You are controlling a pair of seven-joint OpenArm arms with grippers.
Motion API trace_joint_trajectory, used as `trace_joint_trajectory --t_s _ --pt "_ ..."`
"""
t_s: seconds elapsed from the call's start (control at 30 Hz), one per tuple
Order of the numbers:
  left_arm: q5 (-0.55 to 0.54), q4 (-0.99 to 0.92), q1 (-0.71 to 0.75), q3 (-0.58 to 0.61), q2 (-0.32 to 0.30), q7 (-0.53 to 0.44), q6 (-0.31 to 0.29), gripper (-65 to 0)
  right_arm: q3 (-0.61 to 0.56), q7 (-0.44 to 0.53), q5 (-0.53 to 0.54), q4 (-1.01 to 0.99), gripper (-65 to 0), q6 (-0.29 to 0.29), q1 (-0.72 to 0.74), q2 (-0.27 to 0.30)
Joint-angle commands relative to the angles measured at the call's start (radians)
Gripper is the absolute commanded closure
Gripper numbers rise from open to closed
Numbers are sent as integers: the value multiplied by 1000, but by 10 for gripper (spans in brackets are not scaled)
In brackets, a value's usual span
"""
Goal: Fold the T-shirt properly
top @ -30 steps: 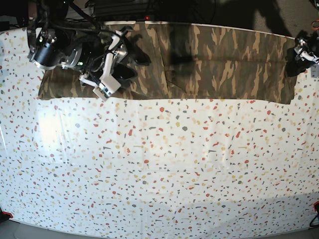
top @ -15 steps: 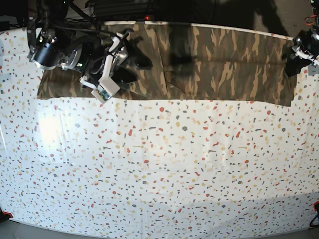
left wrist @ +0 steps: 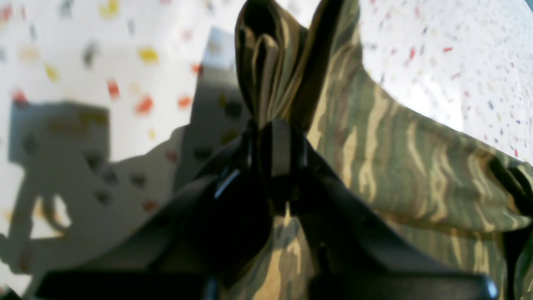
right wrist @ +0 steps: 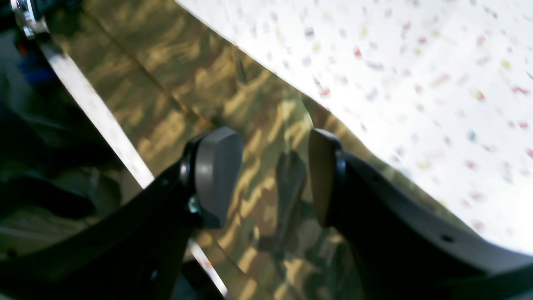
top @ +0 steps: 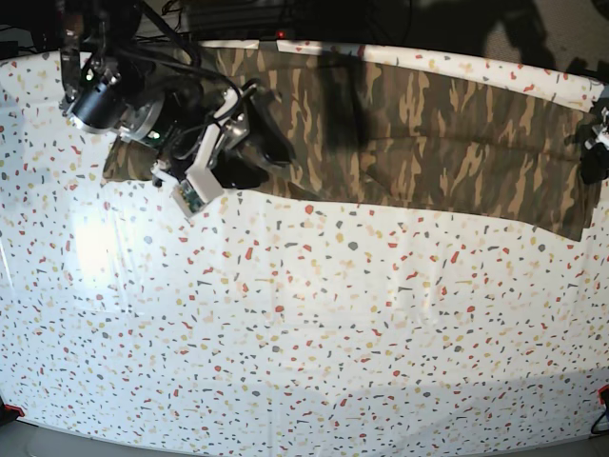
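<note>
The camouflage T-shirt (top: 409, 133) lies as a long folded band across the far side of the table. In the left wrist view my left gripper (left wrist: 272, 133) is shut on a bunched corner of the T-shirt (left wrist: 416, 158), and the cloth rises in folds above the fingertips. In the base view the left gripper (top: 598, 141) is at the right edge, at the shirt's right end. My right gripper (right wrist: 270, 175) stands open well above the T-shirt (right wrist: 175, 96) near its left end, with nothing between its pads (right wrist: 218, 175). The base view shows the right gripper (top: 255, 157) there.
The speckled white table (top: 304, 314) stretches from the shirt to the front edge. Its far edge (right wrist: 95, 112) runs right behind the shirt, with dark equipment and cables (top: 238, 14) beyond it. The right arm's bulky wrist (top: 105, 105) hangs over the shirt's left end.
My left gripper has shut on the shirt's right end and drawn it rightward and toward the front, so the band now lies skewed. The right gripper stayed open, shifting slightly.
</note>
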Motion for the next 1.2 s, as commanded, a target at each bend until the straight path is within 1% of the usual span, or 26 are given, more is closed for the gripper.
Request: trace_joint_trajectory --t_s 0.0,0.07,0.17,0.2,0.3,0.37,0.43,0.53,0.63,0.77,0.9,1.0,1.07,1.17 --pt "-19 12 -8 -9 -43 -32 19 0 5 26 16 17 -304 2 6 -15" --pt "11 12 -8 -9 -72 -56 56 0 5 24 15 17 -304 3 6 -48" --pt "106 12 -8 -9 -112 -81 126 0 5 24 15 17 -304 3 6 -89" --pt "117 12 -8 -9 -123 -80 138 0 4 23 11 17 -304 3 6 -100" --pt "107 13 -5 -9 -146 -66 140 0 4 23 2 17 -304 4 6 -132" --pt "103 27 -5 -9 -146 -26 140 0 4 22 -22 17 -304 4 6 -144" --pt "80 63 -2 -9 -135 50 138 0 4 22 -55 17 -304 3 6 -145" --pt "-9 147 21 -9 -111 148 129 0 4 22 -90 17 -304 4 6 -146" --pt "-82 270 67 -9 -51 165 125 0 4 22 -97 17 -304 3 6 -146" --pt "-80 438 139 -8 67 161 121 0 4 22 -97 17 -304 4 6 -145" --pt "-81 566 198 -8 184 150 121 0 4 23 -97 17 -304 4 6 -146" --pt "-89 632 209 -8 264 151 121 0 4 22 -97 17 -304 3 14 -145" --pt "-125 658 209 -7 308 154 120 0 4 13 -97 17 -304 3 23 -146" --pt "-140 674 209 18 350 155 97 0 4 3 -97 17 -304 3 34 -146"
